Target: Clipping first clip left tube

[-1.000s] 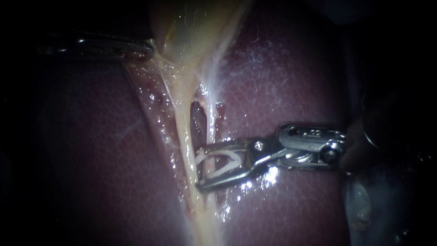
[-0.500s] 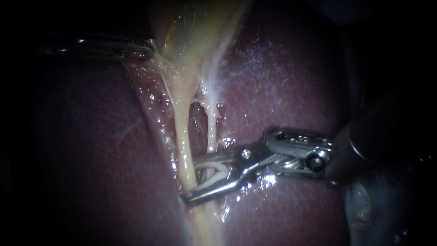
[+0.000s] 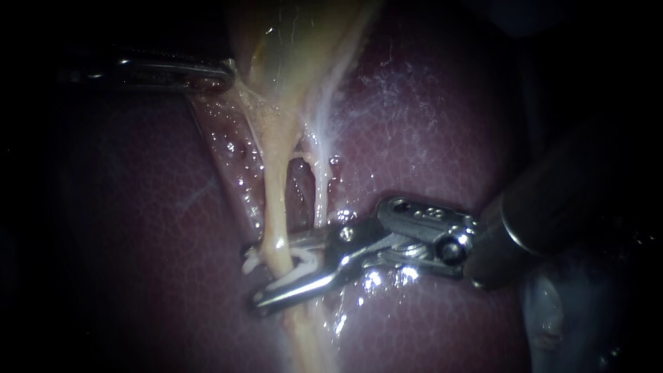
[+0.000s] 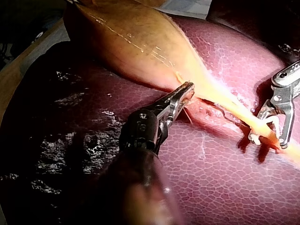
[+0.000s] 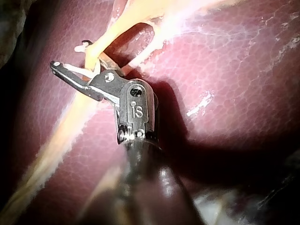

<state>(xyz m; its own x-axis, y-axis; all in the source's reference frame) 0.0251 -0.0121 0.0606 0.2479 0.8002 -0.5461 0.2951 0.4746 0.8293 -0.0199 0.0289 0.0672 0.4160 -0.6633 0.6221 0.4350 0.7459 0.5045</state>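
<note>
Straddling the left tube (image 3: 276,207), the right pincer (image 3: 253,280) clenches a white clip (image 3: 298,271).

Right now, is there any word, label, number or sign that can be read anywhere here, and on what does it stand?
Right instrument: small stamped marks on its metal head, the only marks in view; instrument marks are not read off.
Left instrument: no text seen.
Clip, left tube, right tube, gallbladder, liver: no text, label or sign.

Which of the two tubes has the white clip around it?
The left tube, thicker and yellower: the right instrument's white clip straddles it. The thinner right tube reaches the instrument nearer its hinge.
</note>
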